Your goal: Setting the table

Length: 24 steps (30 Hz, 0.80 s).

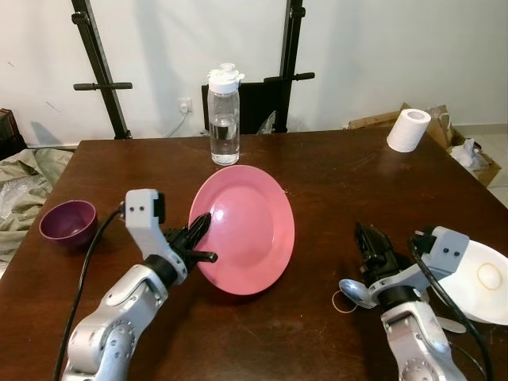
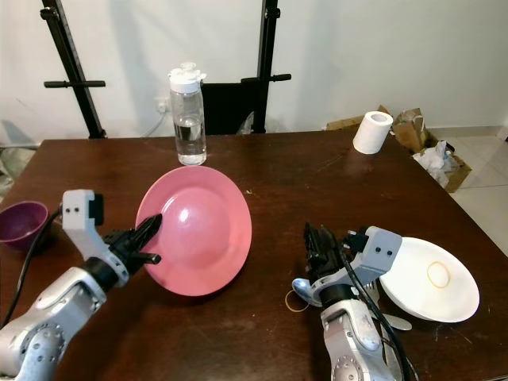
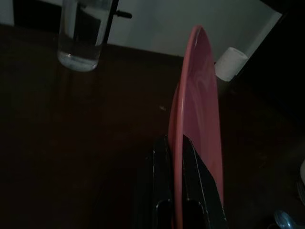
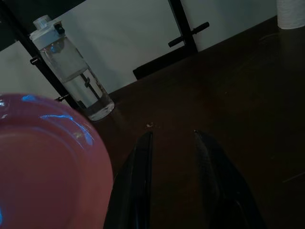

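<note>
The left gripper point(image 1: 197, 230) is pinching the edge of the round pink plastic plate point(image 1: 246, 230), with one black finger on each side of the rim. The left wrist view shows the rim point(image 3: 180, 157) squeezed between the two fingers point(image 3: 162, 186). The plate is tipped up on its side above the dark brown wooden table point(image 1: 317, 175), with its hollow face turned toward the robot's right. The right gripper point(image 1: 371, 248) hovers low over the table, on the robot's right of the plate, and its two fingers point(image 4: 138, 181) are spread apart with nothing between them. Just beside that gripper a shiny metal spoon point(image 1: 355, 290) lies on the table, and a thin rubber band point(image 1: 344, 301) lies next to it. A flat white plate point(image 1: 488, 278) sits near the right edge of the table. Behind the pink plate stands a clear plastic water bottle with a white lid point(image 1: 225, 115), upright. A small purple bowl point(image 1: 68, 221) sits far over on the left side. A white roll of paper point(image 1: 408, 129) stands at the far right corner.
</note>
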Motion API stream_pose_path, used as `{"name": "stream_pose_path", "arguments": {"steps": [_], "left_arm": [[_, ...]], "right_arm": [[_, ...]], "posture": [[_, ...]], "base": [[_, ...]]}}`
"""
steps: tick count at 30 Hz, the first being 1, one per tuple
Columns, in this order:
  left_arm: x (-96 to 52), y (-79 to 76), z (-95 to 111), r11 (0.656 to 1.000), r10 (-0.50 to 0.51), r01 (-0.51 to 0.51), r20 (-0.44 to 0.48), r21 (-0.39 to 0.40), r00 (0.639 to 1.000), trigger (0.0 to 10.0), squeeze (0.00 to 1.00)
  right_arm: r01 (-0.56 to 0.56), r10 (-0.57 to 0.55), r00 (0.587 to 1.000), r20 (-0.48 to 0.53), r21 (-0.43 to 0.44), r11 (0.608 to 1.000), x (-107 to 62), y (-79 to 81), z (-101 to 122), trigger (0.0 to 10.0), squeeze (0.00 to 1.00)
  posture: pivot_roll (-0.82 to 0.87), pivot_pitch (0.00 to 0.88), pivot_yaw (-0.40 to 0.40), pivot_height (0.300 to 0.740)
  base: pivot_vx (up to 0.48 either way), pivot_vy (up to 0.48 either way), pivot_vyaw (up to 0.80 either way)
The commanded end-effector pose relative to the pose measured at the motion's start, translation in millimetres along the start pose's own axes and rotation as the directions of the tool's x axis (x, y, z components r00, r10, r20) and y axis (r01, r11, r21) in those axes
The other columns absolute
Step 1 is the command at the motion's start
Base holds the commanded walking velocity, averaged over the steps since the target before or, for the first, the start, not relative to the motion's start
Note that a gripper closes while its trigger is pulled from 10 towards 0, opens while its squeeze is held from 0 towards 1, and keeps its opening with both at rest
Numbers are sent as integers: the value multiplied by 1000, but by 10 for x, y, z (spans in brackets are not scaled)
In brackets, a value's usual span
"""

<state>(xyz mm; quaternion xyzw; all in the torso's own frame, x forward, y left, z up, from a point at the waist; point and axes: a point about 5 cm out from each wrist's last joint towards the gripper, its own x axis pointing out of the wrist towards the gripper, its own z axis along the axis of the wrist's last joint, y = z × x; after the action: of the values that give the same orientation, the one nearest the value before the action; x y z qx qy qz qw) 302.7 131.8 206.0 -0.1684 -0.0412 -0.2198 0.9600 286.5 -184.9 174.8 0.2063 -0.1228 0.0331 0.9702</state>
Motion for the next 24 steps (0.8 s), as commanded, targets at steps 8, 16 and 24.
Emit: {"name": "stream_pose_path", "arguments": {"steps": [8, 16, 24], "left_arm": [[37, -15, 16, 997, 12, -13, 19, 71, 1000, 10000, 0], [46, -11, 12, 997, 17, -19, 31, 80, 999, 10000, 0], [51, -7, 15, 996, 20, -23, 35, 83, 999, 10000, 0]], "right_arm": [[-45, 45, 999, -7, -23, 999, 15, 107, 0, 10000, 0], [-59, 59, 998, -13, -19, 998, 26, 118, -3, 10000, 0], [-62, 62, 998, -19, -15, 998, 25, 122, -11, 10000, 0]], "posture": [[4, 90, 74, 740], [5, 90, 71, 740], [5, 91, 71, 740]], "base": [[-334, 0, 0], [-432, 0, 0], [-435, 0, 0]]}}
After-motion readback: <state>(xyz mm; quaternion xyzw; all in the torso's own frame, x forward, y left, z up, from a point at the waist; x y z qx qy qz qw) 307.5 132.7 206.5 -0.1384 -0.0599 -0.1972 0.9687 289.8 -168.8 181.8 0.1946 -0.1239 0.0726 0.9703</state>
